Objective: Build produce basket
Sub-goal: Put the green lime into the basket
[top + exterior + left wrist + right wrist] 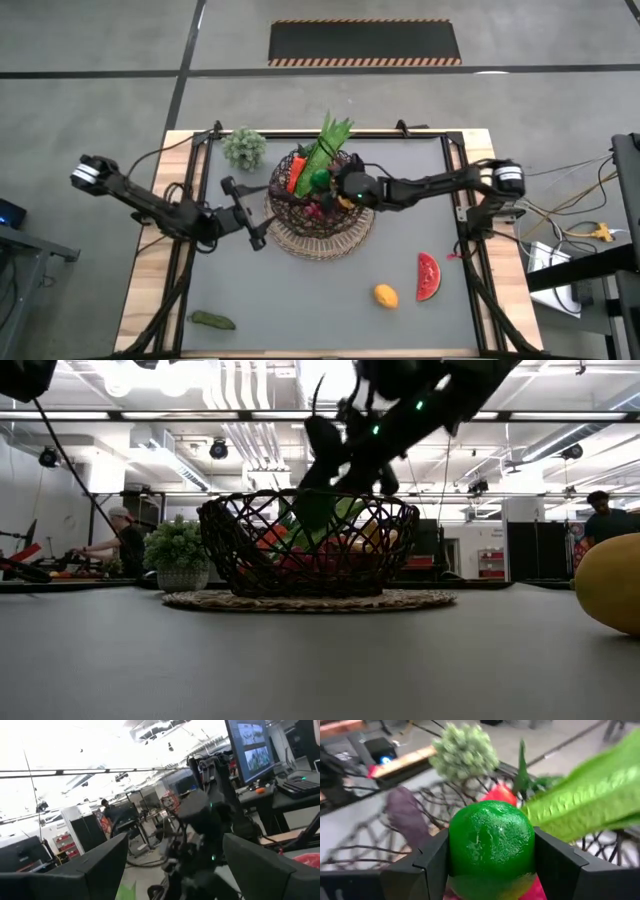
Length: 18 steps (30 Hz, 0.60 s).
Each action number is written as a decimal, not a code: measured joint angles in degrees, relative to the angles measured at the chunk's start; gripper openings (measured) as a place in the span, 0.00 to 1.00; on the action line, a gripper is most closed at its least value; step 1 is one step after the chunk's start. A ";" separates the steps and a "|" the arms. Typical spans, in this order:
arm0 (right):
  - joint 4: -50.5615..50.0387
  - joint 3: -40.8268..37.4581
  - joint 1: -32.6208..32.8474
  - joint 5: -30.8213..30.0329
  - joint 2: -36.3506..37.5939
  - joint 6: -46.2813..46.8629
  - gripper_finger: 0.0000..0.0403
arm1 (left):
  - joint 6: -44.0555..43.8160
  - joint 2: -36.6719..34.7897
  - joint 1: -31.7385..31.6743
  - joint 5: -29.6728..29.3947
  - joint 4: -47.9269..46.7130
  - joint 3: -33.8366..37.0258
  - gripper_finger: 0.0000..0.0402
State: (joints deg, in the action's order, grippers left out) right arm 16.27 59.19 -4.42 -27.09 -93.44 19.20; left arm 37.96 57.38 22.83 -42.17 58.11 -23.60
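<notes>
Basket [320, 210] sits mid-table, part filled with produce; the right gripper [492, 857] hangs over it, jaws clamped on a lime [491, 849], seemingly to drop it in. The left gripper [248, 212] waits just beside the rim, jaws spread.

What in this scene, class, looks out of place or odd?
Three pieces of produce lie outside the basket: a watermelon slice and a mango right of it, and a green vegetable near the front left corner. The right gripper holds a lime above the basket. Nothing looks spilled or damaged.
</notes>
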 joint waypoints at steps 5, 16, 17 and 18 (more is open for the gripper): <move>-0.44 2.54 -0.51 0.07 -5.32 1.95 0.56 | -0.05 -2.60 0.04 0.03 -0.10 2.05 0.76; -15.30 11.68 -0.18 -2.73 -10.72 3.82 0.69 | -0.05 -5.35 0.04 0.03 -0.10 3.48 0.76; -15.38 11.78 -0.15 -2.91 -10.72 3.82 0.71 | -0.05 -5.31 0.04 0.04 -0.12 3.48 0.76; -15.43 11.82 -0.07 -2.96 -10.70 3.82 0.73 | -0.04 -5.30 0.04 0.04 -0.18 3.49 0.76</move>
State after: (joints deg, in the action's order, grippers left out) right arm 0.84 71.00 -4.49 -30.05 -104.13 23.03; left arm 37.92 52.07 22.87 -42.13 57.93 -20.11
